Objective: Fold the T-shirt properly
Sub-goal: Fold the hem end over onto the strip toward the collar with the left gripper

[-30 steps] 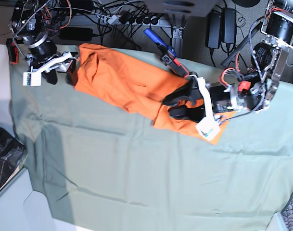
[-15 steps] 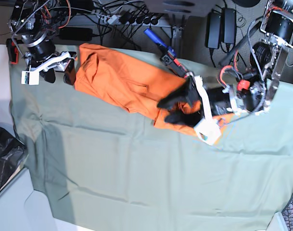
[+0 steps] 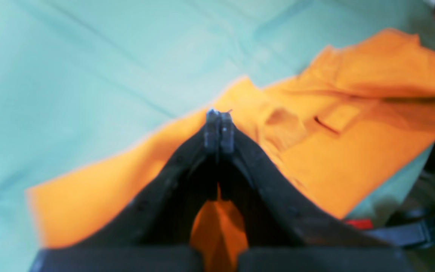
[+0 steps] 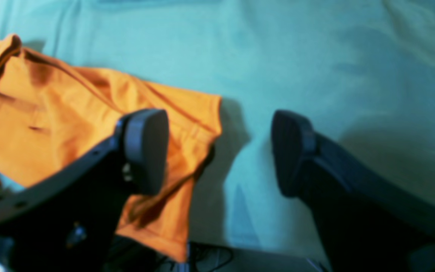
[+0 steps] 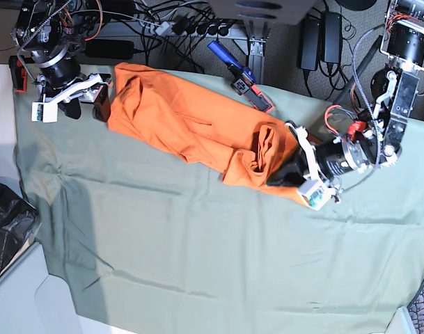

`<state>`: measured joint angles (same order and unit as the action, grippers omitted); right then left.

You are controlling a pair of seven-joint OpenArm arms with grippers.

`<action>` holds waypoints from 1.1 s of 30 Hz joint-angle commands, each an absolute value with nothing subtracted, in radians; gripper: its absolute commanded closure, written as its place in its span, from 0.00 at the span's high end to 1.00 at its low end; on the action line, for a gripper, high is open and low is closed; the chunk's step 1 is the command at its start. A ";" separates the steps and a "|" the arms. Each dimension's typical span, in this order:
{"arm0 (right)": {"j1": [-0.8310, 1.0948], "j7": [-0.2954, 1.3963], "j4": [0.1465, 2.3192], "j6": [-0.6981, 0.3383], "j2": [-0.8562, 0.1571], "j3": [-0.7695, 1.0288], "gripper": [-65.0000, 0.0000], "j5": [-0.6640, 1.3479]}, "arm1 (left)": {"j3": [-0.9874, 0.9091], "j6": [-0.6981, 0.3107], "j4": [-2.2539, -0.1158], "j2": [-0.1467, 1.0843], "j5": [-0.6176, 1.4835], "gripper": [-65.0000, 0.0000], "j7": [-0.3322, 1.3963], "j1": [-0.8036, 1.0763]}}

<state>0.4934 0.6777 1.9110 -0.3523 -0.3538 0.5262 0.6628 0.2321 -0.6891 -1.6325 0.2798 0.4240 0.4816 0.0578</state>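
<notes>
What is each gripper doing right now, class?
Left gripper: shut, holding nothing, above the T-shirt.
Right gripper: open, holding nothing, beside the shirt's edge.

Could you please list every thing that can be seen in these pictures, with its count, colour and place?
T-shirt: one, bright orange, lying bunched across the far half of the table cloth.
table cloth: one, grey-green, covering the work surface.
blue tool: one, blue with a red end, beyond the far edge of the T-shirt.
black bag: one, black, at the base view's left edge.
cables and power bricks: several, black, on the floor behind the table.
left gripper: one, black, shut, holding nothing, above the T-shirt, on the base view's right.
right gripper: one, black, open, at the T-shirt's other end, holding nothing.
</notes>
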 commanded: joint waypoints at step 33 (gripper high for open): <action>0.469 0.715 1.738 -0.439 -0.307 0.535 0.65 0.809 | 0.353 -0.698 -1.815 0.293 0.573 0.00 0.592 0.020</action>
